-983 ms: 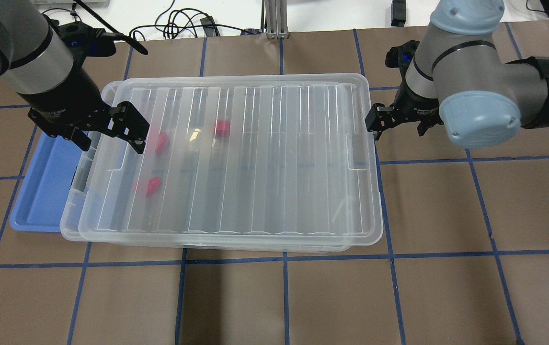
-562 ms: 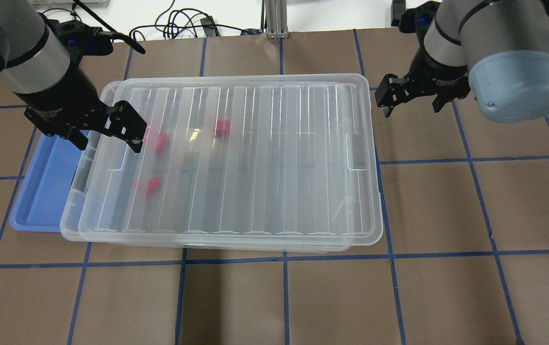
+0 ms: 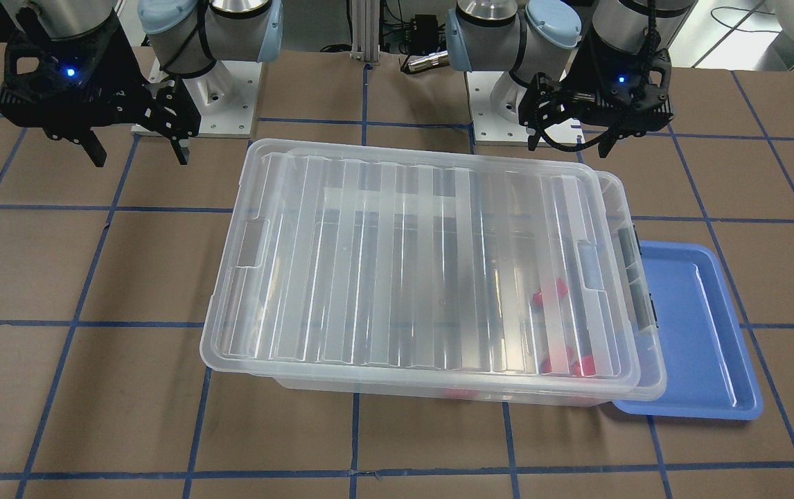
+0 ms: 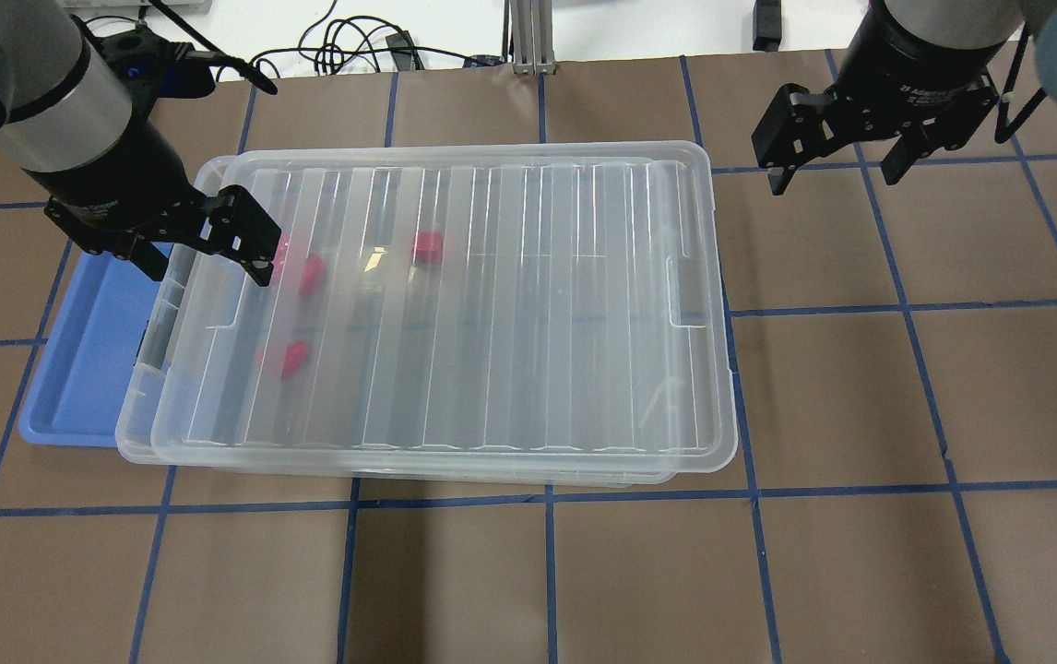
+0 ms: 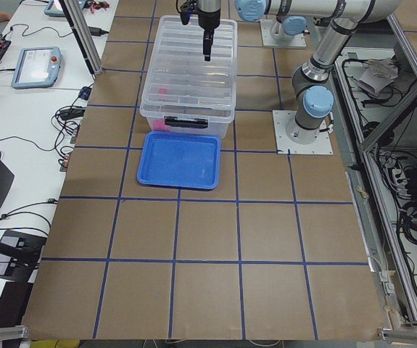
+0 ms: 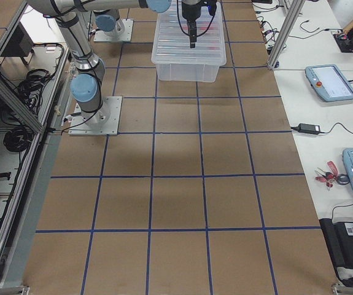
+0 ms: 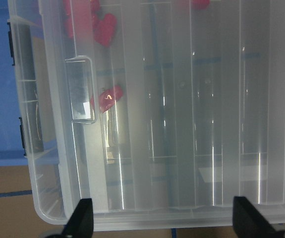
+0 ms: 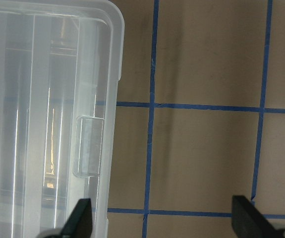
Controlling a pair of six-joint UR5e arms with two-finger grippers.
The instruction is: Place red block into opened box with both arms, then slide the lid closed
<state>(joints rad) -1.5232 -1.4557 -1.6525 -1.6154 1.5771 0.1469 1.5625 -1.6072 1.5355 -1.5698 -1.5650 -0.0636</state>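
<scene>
The clear box point(image 4: 134, 415) holds several glossy red blocks point(image 4: 428, 246), blurred behind the ribbed clear lid point(image 4: 528, 304). The lid covers all but a strip at the box's left end, next to the blue tray point(image 4: 77, 360). The left tool point(image 4: 206, 256) hangs spread and empty over the lid's left end. The right tool point(image 4: 833, 180), likewise spread and empty, is over the desk point(image 4: 861, 387) past the box's right end.

Lid point(image 4: 492, 304) covers nearly all of box point(image 4: 129, 433); blue tray point(image 4: 77, 369) beside left end; bare table point(image 4: 861, 387) right.
</scene>
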